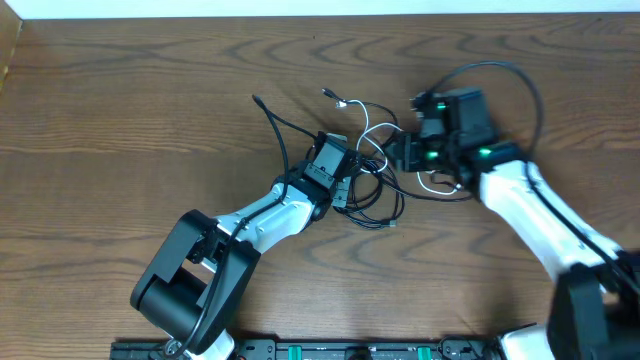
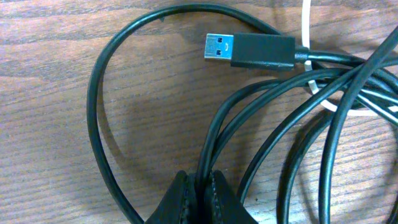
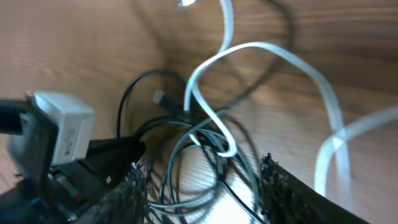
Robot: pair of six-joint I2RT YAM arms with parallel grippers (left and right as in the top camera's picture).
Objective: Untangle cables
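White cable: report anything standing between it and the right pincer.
Nothing: the black cable loops lie below the right pincer's open fingers, tangled with the white cable's bend just ahead. Nothing visible is in the way.

The brown wooden table [image 1: 120, 90] has a messy pile of thin cords near its middle. Two black cables [image 2: 99, 124] loop round and round. A white cable [image 3: 255, 45] curls through them. One black end [image 1: 258, 100] pokes toward the far left corner. A blue plug [image 2: 249, 50] lies flat on the wood.
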